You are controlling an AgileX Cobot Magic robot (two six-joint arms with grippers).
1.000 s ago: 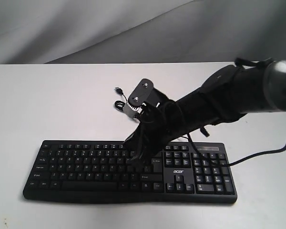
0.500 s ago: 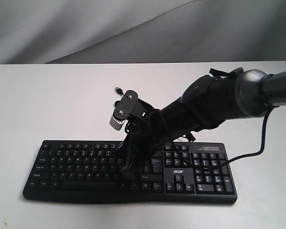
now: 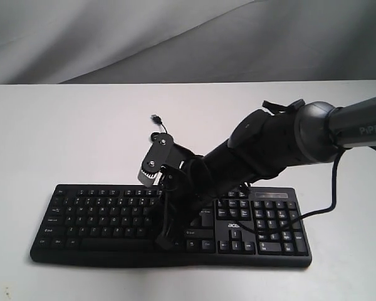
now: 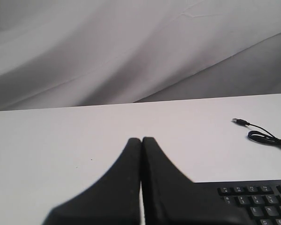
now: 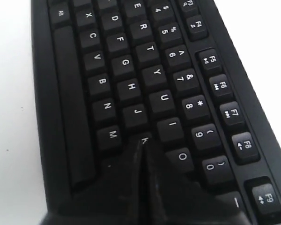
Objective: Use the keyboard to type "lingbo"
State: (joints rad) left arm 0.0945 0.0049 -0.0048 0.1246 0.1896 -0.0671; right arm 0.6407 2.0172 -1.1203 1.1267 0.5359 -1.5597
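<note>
The black keyboard (image 3: 81, 213) lies across the front of the white table, with its number pad at the right. My right arm reaches over it from the right. My right gripper (image 3: 165, 242) is shut, its tips down near the bottom key rows at the keyboard's middle. In the right wrist view the gripper (image 5: 143, 140) is shut with its tips at the K key (image 5: 145, 138), between M and O on the keyboard (image 5: 126, 65). My left gripper (image 4: 141, 139) is shut on nothing, above bare table beside the keyboard's corner (image 4: 257, 197). It does not show in the exterior view.
The keyboard's thin black USB cable (image 3: 155, 120) lies loose on the table behind the keyboard, plug end free, and shows as the cable (image 4: 262, 136) in the left wrist view. A grey cloth backdrop (image 3: 113, 37) hangs behind the white table (image 3: 50, 138).
My right arm has swung left and lowered. Its shut tips have moved from the keyboard's middle rows toward the front rows. The keyboard has not moved.
</note>
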